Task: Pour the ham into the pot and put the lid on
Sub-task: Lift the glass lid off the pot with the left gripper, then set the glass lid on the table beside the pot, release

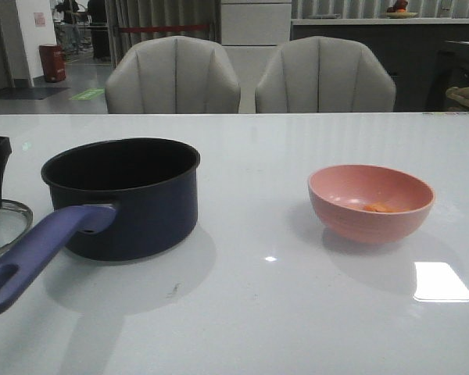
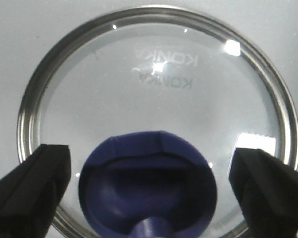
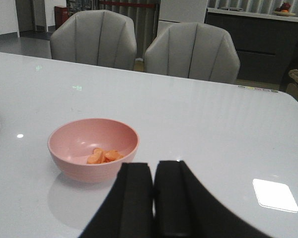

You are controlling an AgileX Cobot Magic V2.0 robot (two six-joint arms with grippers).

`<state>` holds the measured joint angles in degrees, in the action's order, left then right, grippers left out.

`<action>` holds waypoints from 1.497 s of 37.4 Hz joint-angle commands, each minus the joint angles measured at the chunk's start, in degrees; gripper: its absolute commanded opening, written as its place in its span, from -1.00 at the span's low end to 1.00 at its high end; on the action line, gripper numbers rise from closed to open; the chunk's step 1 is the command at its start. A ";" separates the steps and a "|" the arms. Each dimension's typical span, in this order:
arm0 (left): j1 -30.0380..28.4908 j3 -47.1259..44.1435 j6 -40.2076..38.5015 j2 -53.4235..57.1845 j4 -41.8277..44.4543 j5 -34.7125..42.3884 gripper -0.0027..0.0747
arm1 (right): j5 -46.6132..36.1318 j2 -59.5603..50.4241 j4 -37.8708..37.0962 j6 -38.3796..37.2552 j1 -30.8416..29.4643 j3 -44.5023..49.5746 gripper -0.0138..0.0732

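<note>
In left wrist view: lid (image 2: 154, 99) flat on worktop (image 2: 20, 29), "KONKA" legible, left end effector (image 2: 151, 173) released. Ham (image 3: 103, 156) in pink bowl (image 3: 72, 141); right end effector (image 3: 154, 198) clenched, empty.

The front view sits low at the table's (image 1: 266, 320) near edge, facing forward toward two chairs (image 1: 172, 78); the pot (image 1: 129, 195) lies at ten o'clock, the pink bowl (image 1: 371, 201) at two o'clock. The left wrist view looks straight down, very close, on the lid (image 2: 154, 99), filling its picture. The right wrist view looks level across the table, near the bowl. Front and right wrist views share bowl, ham (image 3: 104, 155), chairs and pot edge; front and left wrist share the lid.
</note>
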<state>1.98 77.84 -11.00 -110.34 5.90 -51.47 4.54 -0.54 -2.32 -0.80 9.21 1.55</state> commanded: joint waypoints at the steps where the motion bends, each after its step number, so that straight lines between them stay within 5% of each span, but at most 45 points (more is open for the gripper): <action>1: -0.09 3.53 -0.01 3.44 -0.26 -1.51 0.77 | -4.54 -1.19 -0.56 0.01 -0.37 -0.30 -0.28; 20: 2.21 -2.37 4.50 24.12 -4.06 -0.82 0.77 | -4.54 -1.19 -0.56 0.01 -0.37 -0.30 -0.28; 40: 5.91 -31.93 4.50 71.58 -7.66 20.57 0.77 | -4.54 -1.19 -0.56 0.01 -0.37 -0.30 -0.28; 56: 12.89 -49.05 4.50 90.60 -7.57 25.76 0.77 | -4.54 -1.19 -0.56 0.01 -0.37 -0.30 -0.28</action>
<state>13.63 28.90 -6.56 -21.62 -1.46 -30.91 4.54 -0.54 -2.32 -0.80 9.21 1.55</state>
